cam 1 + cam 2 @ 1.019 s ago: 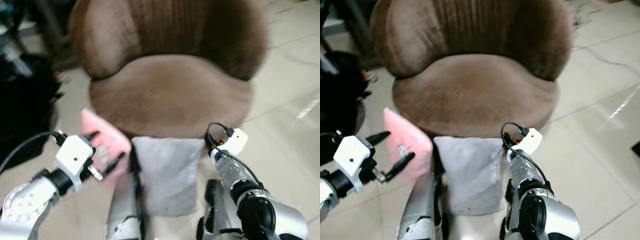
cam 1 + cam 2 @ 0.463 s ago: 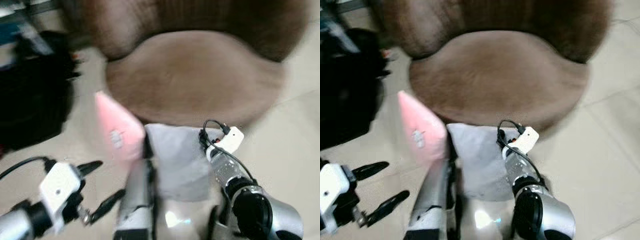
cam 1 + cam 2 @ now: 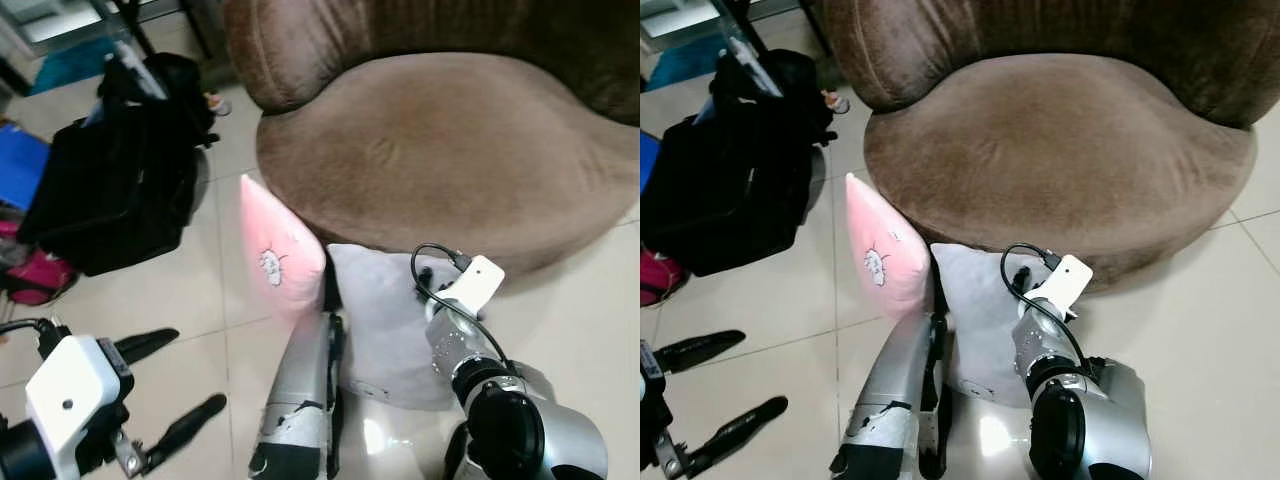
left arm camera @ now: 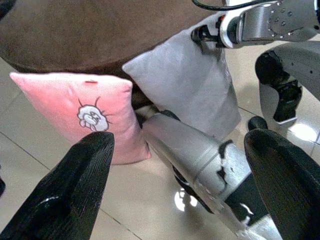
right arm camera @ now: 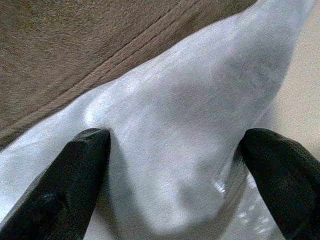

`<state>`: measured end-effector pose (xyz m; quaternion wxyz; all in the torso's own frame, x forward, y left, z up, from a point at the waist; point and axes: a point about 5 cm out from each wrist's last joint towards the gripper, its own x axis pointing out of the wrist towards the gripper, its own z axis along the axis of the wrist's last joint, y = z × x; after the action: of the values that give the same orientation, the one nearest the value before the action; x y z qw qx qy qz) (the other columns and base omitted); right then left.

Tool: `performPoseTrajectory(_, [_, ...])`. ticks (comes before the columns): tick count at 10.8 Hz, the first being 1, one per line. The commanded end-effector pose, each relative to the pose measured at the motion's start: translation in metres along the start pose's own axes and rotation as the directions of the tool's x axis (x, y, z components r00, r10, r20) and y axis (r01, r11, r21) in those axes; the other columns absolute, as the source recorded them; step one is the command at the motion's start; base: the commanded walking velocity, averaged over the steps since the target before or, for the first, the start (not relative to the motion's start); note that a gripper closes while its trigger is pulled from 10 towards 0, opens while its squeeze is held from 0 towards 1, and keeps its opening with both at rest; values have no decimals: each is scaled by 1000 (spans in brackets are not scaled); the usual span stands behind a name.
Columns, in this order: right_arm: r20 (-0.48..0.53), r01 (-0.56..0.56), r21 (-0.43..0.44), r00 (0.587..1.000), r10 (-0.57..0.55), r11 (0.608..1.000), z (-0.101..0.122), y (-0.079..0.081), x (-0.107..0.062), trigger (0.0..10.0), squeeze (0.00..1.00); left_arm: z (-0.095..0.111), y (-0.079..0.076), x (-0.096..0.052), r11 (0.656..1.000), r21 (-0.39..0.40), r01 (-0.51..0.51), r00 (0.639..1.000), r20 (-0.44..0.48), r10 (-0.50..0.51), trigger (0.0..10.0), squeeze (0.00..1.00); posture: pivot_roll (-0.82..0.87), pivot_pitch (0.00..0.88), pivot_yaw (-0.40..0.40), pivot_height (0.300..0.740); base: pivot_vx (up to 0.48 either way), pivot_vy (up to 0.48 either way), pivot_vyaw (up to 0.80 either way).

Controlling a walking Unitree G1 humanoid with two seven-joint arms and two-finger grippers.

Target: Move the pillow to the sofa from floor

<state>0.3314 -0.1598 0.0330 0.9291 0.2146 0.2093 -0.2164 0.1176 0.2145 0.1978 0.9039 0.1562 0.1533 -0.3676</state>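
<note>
While the robot stands over the tiled floor (image 3: 220,300), two pillows lean against the front of the brown sofa (image 3: 450,150): a pink pillow (image 3: 280,262) with a small cartoon print, and a grey pillow (image 3: 380,320) just beside it, both standing on the tiles and resting against the sofa's base, neither on the seat. The right gripper (image 5: 175,165) is pushed into the grey pillow, its two black fingers (image 5: 65,185) spread wide with the fabric bulging between them. From the right wrist view, the fingers press into the cloth on either side of a soft fold, with the sofa's brown edge just behind. The right arm reaches forward and down, its white wrist block sitting against the top corner of the grey pillow. Over on the other side, the left gripper (image 3: 165,390) hangs low above bare tile, well apart from both pillows, fingers wide open and holding nothing. Its wrist view looks past the spread fingertips (image 4: 75,185) at the pink pillow (image 4: 80,112), the grey pillow (image 4: 195,85) and the robot's silver leg (image 4: 200,155) between them. A black bag (image 3: 120,190) sits on the floor to the left of the sofa, with something blue and something pink-red behind it.
</note>
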Motion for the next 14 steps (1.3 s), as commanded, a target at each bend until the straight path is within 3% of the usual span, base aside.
performPoseTrajectory(1, [-11,48,-68,999,-49,997,-9,-7,-2,10000,0,1,-2,-3,1000,-3,16,1000,-17,-16,10000,0,713,239,224,534,0,0,0])
performPoseTrajectory(2, [36,113,-91,993,-110,989,1,-20,1,10000,0,2,-3,-2,1000,-11,18,1000,-11,-19,10000,0,706,251,223,534,0,0,0])
performPoseTrajectory(3, [11,106,-64,994,-105,992,-2,-21,1,10000,0,1,-4,-2,1000,-19,21,1000,-14,-21,10000,0,699,251,226,534,0,0,0])
performPoseTrajectory(6, [-133,-51,-38,990,46,998,-34,7,-10,10000,0,2,-2,0,999,-22,31,999,-14,-31,10000,0,707,253,230,534,0,0,0])
performPoseTrajectory(8, [-158,-119,-94,982,103,988,-42,16,-15,10000,0,2,-2,-2,999,-21,35,999,-26,-36,10000,0,710,254,231,534,0,0,0])
performPoseTrajectory(9, [-161,-140,-190,981,110,972,-43,16,-15,0,0,2,-1,-2,999,-19,32,999,-26,-33,10000,0,713,253,233,534,0,0,0])
performPoseTrajectory(10, [-169,-143,-194,979,110,970,-44,15,-15,0,0,2,-1,-1,999,-18,33,999,-25,-33,10000,0,711,258,231,534,0,0,0])
performPoseTrajectory(12, [-205,-131,-100,973,108,986,-48,11,-15,0,0,2,-1,0,999,-17,37,999,-24,-38,10000,0,711,258,231,534,0,0,0])
performPoseTrajectory(14, [-242,-133,-68,964,113,989,-53,7,-16,0,0,2,-1,0,999,-18,42,999,-27,-43,10000,0,711,258,231,534,0,0,0])
